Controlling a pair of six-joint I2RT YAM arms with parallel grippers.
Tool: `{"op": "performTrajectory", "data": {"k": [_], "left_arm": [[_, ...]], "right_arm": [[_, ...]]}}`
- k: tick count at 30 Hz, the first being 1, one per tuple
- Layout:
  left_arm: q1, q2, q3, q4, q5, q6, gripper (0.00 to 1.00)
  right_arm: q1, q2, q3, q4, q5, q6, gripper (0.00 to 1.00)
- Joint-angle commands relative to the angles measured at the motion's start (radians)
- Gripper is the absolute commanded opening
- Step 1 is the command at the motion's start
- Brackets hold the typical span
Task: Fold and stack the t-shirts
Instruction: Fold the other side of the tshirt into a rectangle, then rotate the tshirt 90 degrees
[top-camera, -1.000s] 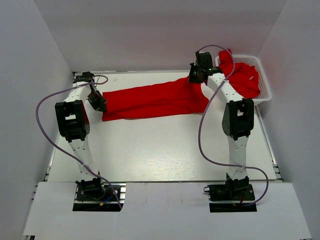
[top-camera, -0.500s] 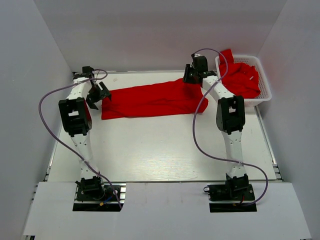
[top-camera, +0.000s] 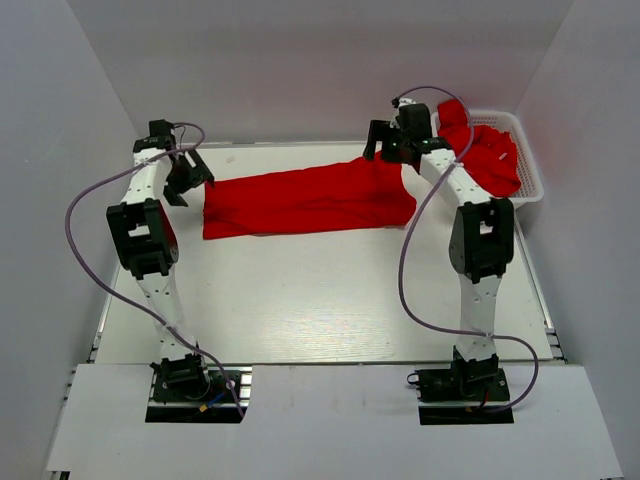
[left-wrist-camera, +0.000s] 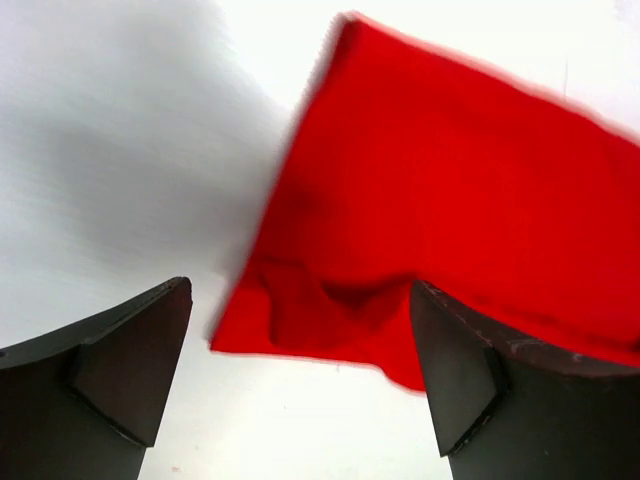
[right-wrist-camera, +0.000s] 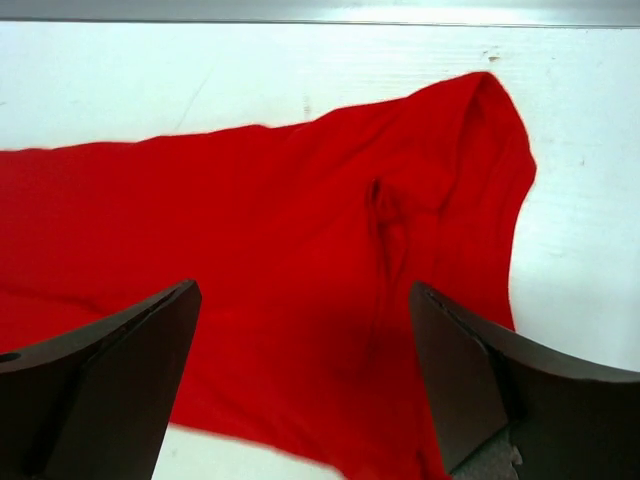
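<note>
One red t-shirt (top-camera: 310, 200) lies as a long folded band across the back of the table (top-camera: 320, 300). My left gripper (top-camera: 186, 178) hovers open just off its left end. In the left wrist view, the cloth's corner (left-wrist-camera: 450, 200) shows between and beyond the spread fingers (left-wrist-camera: 120, 370), with nothing held by the gripper (left-wrist-camera: 298, 290). My right gripper (top-camera: 386, 145) stands open above the shirt's right end. The right wrist view has the wrinkled cloth (right-wrist-camera: 300, 200) below that gripper (right-wrist-camera: 300, 290), apart from both fingers (right-wrist-camera: 480, 380). More red t-shirts (top-camera: 495, 160) sit heaped in the basket.
The white lattice basket (top-camera: 530, 165) stands at the back right corner, close behind my right arm. White walls close in the back and both sides. The arm bases sit at the near edge.
Both grippers have gone from shut on the shirt's ends to open and have let go. The left one drew back toward the far left corner, and the shirt settled on the table.
</note>
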Motion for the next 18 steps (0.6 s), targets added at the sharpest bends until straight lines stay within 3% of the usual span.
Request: {"op": "performTrajectory", "data": {"k": [1,8,14,18], "left_arm": [[-0.036,-0.115,-0.1,0.051,0.104,0.049,1.0],[-0.197,-0.195,-0.221,0.094,0.032,0.171,1.0],[-0.219,-0.138,-0.272,0.178,0.069,0.182,1.0],[-0.202,-0.045,-0.196,0.155,0.06,0.208,1.0]], "right_arm": [[0.0,-0.121,-0.097,-0.042,-0.063,0.005,0.9],[0.008,-0.195,-0.304,-0.01,-0.204,0.026,0.9],[0.005,-0.18,-0.404,0.03,-0.244,0.046,0.9],[-0.003,-0.129,-0.381,0.021,-0.218,0.042,0.9]]}}
